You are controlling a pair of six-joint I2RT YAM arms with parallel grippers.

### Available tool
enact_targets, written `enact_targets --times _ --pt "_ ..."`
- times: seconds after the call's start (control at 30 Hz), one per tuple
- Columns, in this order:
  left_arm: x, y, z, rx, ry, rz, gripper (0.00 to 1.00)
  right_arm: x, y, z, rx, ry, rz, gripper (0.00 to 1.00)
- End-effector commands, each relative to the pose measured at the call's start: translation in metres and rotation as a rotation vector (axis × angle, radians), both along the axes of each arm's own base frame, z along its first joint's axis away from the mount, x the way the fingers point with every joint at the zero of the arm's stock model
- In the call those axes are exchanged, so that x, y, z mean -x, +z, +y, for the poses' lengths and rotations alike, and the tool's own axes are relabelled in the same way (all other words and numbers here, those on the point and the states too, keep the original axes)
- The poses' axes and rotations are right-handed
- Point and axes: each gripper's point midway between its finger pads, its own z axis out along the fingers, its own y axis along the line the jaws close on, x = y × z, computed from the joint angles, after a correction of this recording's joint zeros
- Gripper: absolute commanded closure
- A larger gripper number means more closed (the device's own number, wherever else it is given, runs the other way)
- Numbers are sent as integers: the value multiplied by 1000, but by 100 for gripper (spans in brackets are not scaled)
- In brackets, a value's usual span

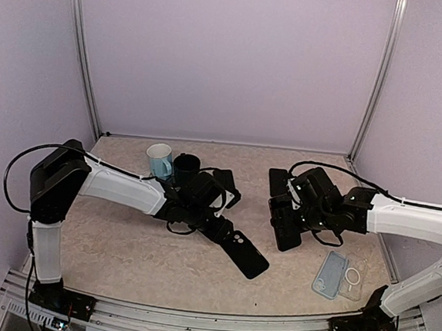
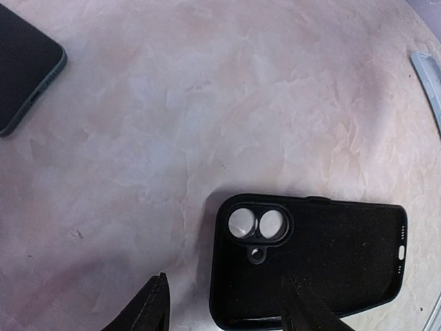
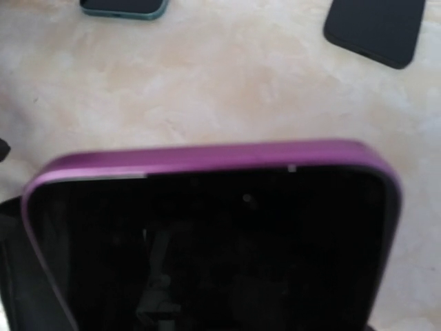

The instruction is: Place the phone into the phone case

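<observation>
Phone (image 3: 207,234) w/ purple rim and dark glass fills the lower part of the right wrist view, blurred, screen toward the camera, held clear of the table (image 3: 227,89). The right gripper (image 1: 283,206) is clamped on it, tho its pads are hidden behind the phone. Black case (image 2: 310,269) lies flat and inside-up near the front-centre of the table. It has twin round lens holes plus a small hole at the end nearest the left gripper (image 2: 224,279), and slots along the far short edge. That gripper's fingers are part open w/ nothing in them: one finger (image 2: 151,307) is over bare table just beside the case's camera end, the other over the case itself, and whether it touches can't be told. Phone and case are apart, w/ bare table between. A second phone (image 2: 21,69), dark w/ teal rim, lies flat behind the left gripper. A pale-blue case (image 1: 329,273) and a clear case (image 1: 353,276) w/ a ring sit side by side at front right. A blue mug (image 1: 159,160) and a black mug (image 1: 186,166) stand together at the back, behind the left arm. The right wrist view also shows a dark slab (image 3: 375,27) flat on the table, phone or case unclear.
</observation>
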Motion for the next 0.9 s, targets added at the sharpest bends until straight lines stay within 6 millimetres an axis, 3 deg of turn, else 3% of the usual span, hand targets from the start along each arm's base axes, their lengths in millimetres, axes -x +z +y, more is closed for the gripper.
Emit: enact_targets --times 0.0,0.2,0.3,0.4,0.57,0.87 --pt "5 -23 8 -93 -20 66 45 -8 19 -4 -68 26 -74 58" --pt "12 -44 12 -178 -28 96 51 -9 5 -22 7 11 -66 59" --pt "15 -49 5 -224 -56 71 57 -8 3 -24 9 9 -69 59" --pt "14 -50 -2 -254 -71 35 67 -7 2 -24 -3 12 -68 59" --pt "15 -59 2 -276 -77 43 98 -5 5 -23 -19 17 -70 59" --pt "7 -48 9 -53 -114 131 100 -4 6 -22 -15 51 -63 59"
